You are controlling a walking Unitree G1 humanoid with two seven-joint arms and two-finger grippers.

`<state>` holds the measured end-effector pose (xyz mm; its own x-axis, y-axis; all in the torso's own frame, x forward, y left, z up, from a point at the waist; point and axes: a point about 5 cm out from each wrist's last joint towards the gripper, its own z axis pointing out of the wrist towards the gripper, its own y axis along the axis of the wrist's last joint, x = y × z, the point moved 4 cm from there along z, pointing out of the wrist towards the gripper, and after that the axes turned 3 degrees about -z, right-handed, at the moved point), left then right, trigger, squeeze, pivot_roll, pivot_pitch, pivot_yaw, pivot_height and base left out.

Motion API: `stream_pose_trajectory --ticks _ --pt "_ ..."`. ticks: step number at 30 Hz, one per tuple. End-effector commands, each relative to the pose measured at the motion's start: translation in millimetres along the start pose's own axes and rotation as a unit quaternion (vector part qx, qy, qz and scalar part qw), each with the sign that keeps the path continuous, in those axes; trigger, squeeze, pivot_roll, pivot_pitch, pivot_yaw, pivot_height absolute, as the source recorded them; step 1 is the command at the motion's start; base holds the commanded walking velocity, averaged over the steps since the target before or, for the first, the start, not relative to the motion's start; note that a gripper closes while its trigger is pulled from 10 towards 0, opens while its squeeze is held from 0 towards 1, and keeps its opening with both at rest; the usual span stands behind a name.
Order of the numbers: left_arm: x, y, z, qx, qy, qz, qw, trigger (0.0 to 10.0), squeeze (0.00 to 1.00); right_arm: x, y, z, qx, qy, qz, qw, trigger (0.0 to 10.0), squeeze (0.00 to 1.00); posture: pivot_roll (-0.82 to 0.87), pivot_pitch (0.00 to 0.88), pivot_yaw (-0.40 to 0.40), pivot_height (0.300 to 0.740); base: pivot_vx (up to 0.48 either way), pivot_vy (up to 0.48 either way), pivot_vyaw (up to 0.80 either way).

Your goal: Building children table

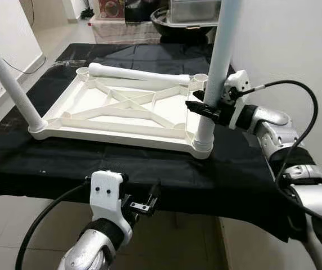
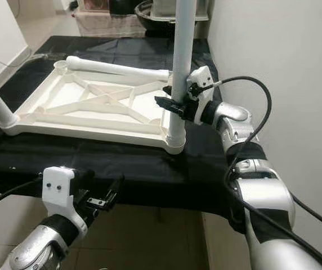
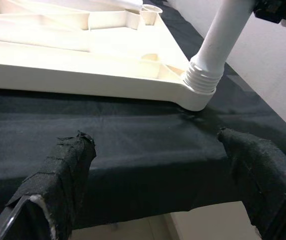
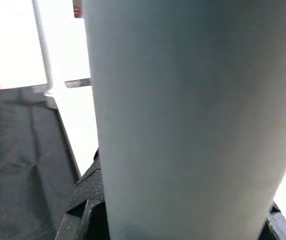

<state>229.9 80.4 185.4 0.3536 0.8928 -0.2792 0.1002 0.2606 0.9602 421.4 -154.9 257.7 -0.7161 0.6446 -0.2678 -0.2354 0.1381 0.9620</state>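
Left eye view: right gripper [image 1: 206,106] clamped on upright table leg [image 1: 220,56], center right, seated in tabletop [image 1: 121,107] near corner socket. Left gripper [image 1: 144,203] bottom center, spread open, empty. Loose leg [image 1: 141,74] lay upper center, long axis left-right, nearer right arm. Left wrist view: threaded leg base [image 3: 203,80] upper right. Right wrist view: leg between fingers.

Two silver metallic arms, segmented, black bands at the joints. Left gripper [image 1: 147,203]: white plastic wrist housing with two dark screw holes, black fingers [image 3: 58,185] wrapped in rough black tape. Right gripper [image 1: 203,107]: white housing, black jaws. Thick black cable loops off each wrist; thin cable near the right housing.
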Motion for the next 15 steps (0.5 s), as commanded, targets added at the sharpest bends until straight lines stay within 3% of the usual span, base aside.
stream_pose_trajectory --ticks 1,4,8,10,12,14,15 --pt "3.2 -1.1 2.8 -0.002 0.004 0.003 1.000 10.0 0.00 2.4 -27.6 -3.9 0.047 -0.028 0.020 0.998 10.0 0.00 0.21 0.177 0.005 0.740 0.000 0.000 0.00" --pt "4.7 -0.4 5.7 -0.005 0.004 0.005 1.000 10.0 0.00 -1.1 -29.8 -3.1 0.052 -0.063 0.015 0.997 10.0 0.00 0.21 0.170 0.004 0.740 0.000 0.000 0.00" --pt "5.8 0.8 10.3 -0.011 0.003 0.005 1.000 10.0 0.00 -17.4 -39.7 -4.8 0.080 -0.177 0.042 0.980 10.0 0.00 0.20 0.156 0.005 0.740 0.000 0.000 0.00" --pt "5.7 0.8 10.7 -0.011 0.002 0.005 1.000 10.0 0.00 -19.6 -40.8 -5.6 0.084 -0.193 0.043 0.977 10.0 0.00 0.20 0.156 0.005 0.740 0.000 0.000 0.00" --pt "5.8 1.1 12.5 -0.014 0.002 0.006 1.000 10.0 0.00 -25.6 -46.3 -8.3 0.100 -0.254 0.041 0.961 10.0 0.00 0.19 0.146 0.000 0.740 0.000 0.000 0.00" --pt "5.8 1.1 12.5 -0.014 0.002 0.006 1.000 10.0 0.00 -25.6 -46.3 -8.3 0.100 -0.254 0.041 0.961 10.0 0.00 0.19 0.146 0.000 0.740 0.000 0.000 0.00" --pt "6.3 1.3 13.5 -0.015 0.002 0.006 1.000 10.0 0.00 -26.7 -48.8 -9.2 0.105 -0.279 0.042 0.953 10.0 0.00 0.19 0.143 0.000 0.740 0.000 0.000 0.00"
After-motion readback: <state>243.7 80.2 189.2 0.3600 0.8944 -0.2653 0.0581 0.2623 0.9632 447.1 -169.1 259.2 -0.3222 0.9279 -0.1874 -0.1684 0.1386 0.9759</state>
